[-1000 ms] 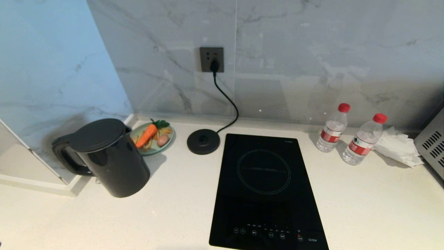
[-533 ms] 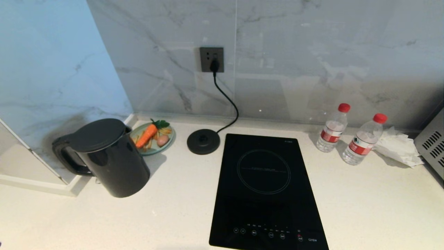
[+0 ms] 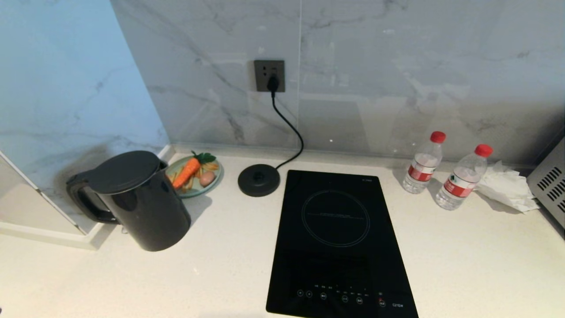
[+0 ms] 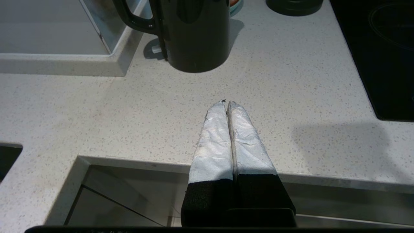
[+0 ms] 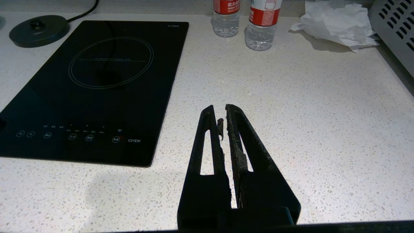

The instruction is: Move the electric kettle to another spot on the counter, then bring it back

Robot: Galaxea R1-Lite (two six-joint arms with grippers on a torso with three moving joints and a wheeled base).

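Closest to me, both arms hang back at the front edge of the counter (image 3: 229, 247), and I can't see either one from the head camera. My left gripper (image 4: 226, 102) has its two silver-wrapped fingers (image 4: 213, 136) pressed together with nothing between them. It sits over the front lip, where the stone drops off into a darker gap below. My right gripper (image 5: 220, 111) is also closed and empty, its black fingers nearly touching, with a torn bit of pad sticking up between them.

In front of the left gripper there is a wide bare patch of speckled stone. Past that stands the electric kettle (image 3: 137, 198), upright on the counter, off its round base (image 3: 259, 179). Its handle points left, toward a raised ledge (image 3: 48, 236) that steps up beside it. In the left wrist view the top of the kettle is cut off.

The black hob (image 3: 342, 243) lies flat to the right of the open patch, and its front edge runs out of the head view. More bare stone lies right of it.

Further back, a small plate (image 3: 196, 176) with a toy carrot sits partly hidden behind the kettle. The base's cord (image 3: 291, 128) climbs to a wall socket (image 3: 269, 75). Two water bottles (image 3: 423, 163) and a crumpled tissue (image 3: 507, 185) sit at the back right, beside a grey vented box (image 3: 549, 185) that is mostly out of frame.
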